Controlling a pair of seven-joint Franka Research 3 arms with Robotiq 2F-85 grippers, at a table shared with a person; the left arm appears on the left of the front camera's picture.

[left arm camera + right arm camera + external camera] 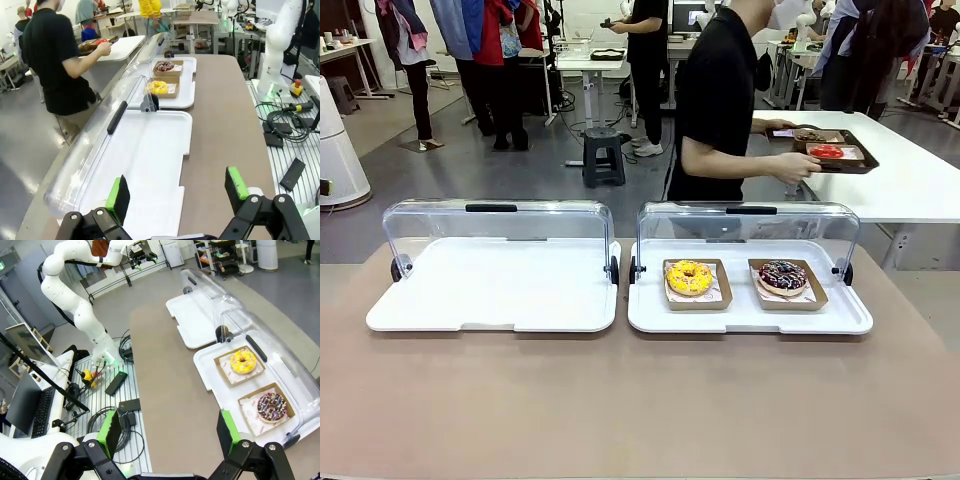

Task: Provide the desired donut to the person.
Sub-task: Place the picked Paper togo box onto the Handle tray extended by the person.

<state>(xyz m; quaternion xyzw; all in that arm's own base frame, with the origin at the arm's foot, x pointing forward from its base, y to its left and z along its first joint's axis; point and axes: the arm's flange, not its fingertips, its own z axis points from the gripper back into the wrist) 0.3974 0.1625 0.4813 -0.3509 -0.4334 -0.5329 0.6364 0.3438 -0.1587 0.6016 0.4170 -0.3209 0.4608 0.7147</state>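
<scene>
The person is cut off at the top edge of the front view, and the raised clear lid hides the lower body. On the dark tray the person holds, 1 red item shows; the rest are too small to tell. In the right wrist view, the chocolate donut sits clear of the lid's glare, its sprinkles distinct.

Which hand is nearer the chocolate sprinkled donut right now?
Right. The right hand hovers open well away from the chocolate sprinkled donut; the left hand, also open, hovers off to the side of the empty left tray, farther away.
</scene>
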